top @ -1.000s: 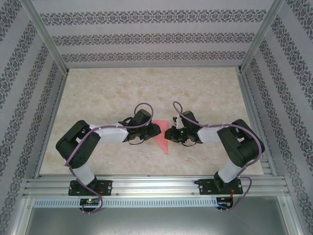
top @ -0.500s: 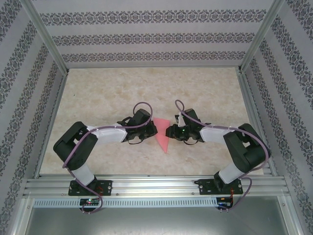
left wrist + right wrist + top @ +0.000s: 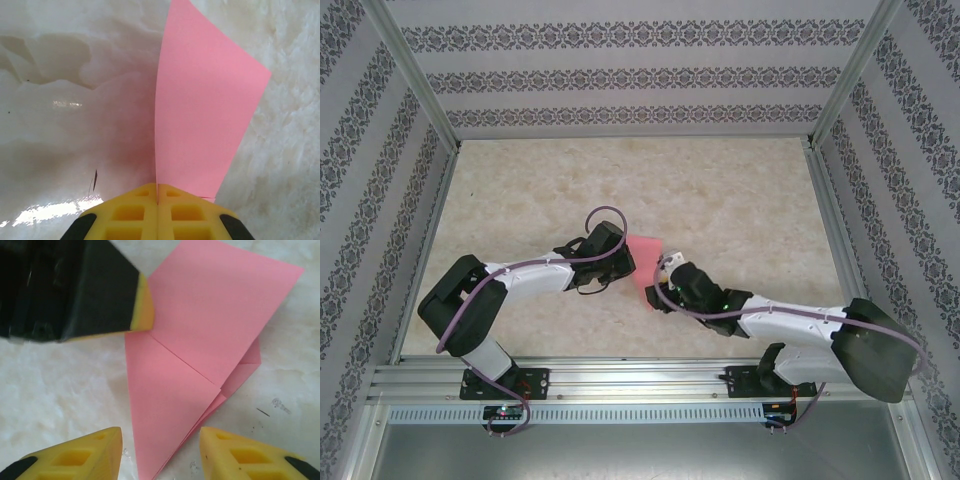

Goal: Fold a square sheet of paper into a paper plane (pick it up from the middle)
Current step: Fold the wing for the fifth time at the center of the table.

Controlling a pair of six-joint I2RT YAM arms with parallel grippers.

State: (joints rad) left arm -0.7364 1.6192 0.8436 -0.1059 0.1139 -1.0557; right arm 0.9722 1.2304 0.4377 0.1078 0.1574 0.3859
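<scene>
Left gripper (image 3: pixel 157 194): clamped on pink paper (image 3: pixel 200 115) flap
Right gripper (image 3: pixel 160 452): parted above the tip
Advice: press crease flat before letting go

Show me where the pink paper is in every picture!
Top external: pink paper near the centre, at the left gripper's tip.
Left wrist: centre-right, rising from the shut yellow fingers.
Right wrist: centre, above the open right gripper.
Shared landmark: the left gripper pinching its edge.

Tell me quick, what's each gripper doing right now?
Left gripper: shut on a flap of the pink paper.
Right gripper: open over the paper's tip, holding nothing.
</scene>
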